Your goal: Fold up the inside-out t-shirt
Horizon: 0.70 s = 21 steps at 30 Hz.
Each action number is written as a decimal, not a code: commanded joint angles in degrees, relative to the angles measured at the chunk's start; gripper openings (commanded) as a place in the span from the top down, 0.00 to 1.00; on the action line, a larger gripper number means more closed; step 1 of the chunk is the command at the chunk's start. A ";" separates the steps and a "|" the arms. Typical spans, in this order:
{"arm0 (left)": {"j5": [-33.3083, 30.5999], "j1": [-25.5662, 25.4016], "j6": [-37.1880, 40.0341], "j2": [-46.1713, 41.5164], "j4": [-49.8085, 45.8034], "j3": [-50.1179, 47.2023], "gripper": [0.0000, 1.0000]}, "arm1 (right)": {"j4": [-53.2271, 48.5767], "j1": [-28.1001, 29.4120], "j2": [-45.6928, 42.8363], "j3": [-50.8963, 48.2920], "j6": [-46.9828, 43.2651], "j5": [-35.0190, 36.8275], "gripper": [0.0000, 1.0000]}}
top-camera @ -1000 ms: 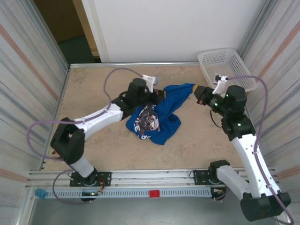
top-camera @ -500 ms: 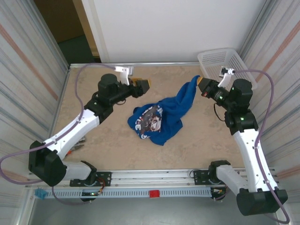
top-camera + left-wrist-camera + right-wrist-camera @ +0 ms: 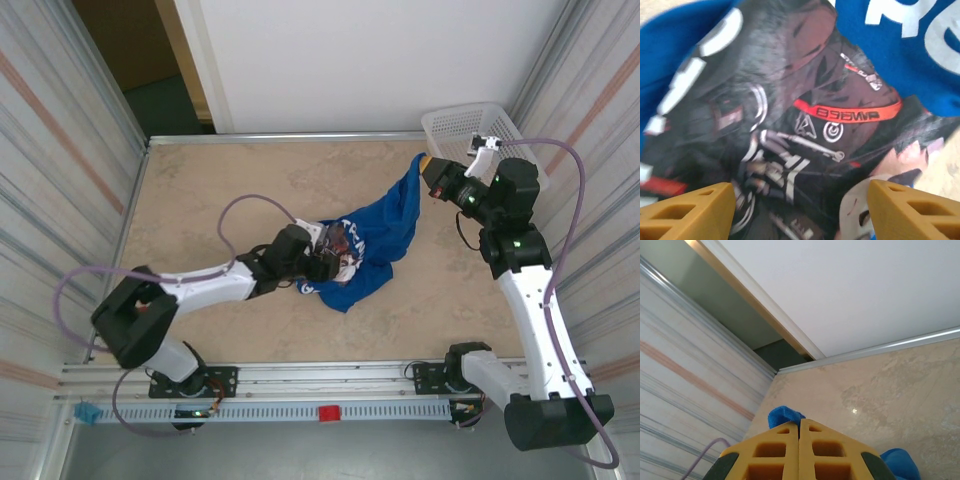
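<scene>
Lead: Left end effector (image 3: 326,266) has swung back from the far part of the table (image 3: 200,200) onto the royal-blue t-shirt (image 3: 375,240), over its dark print. It is wide open and holding nothing.
Mate: And the right end effector (image 3: 431,171)?
Lead: Clamped on 1 blue corner, raised near the white lattice basket (image 3: 470,125). The rest lies crumpled mid-table.
Mate: So we're at spreading, not folding. The left probably needs to close on an edge and draw it away.
</scene>
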 commanded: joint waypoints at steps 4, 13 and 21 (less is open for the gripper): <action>0.94 2.80 1.68 10.44 -0.06 12.93 0.89 | 0.81 -0.32 2.58 6.03 -0.13 0.27 1.00; 5.07 22.39 10.34 5.85 -12.50 35.23 1.00 | 4.19 -4.47 17.47 19.39 3.23 -1.93 1.00; 14.88 30.16 11.32 6.50 -20.15 46.05 0.61 | 4.70 -5.52 28.03 38.84 9.74 -7.66 1.00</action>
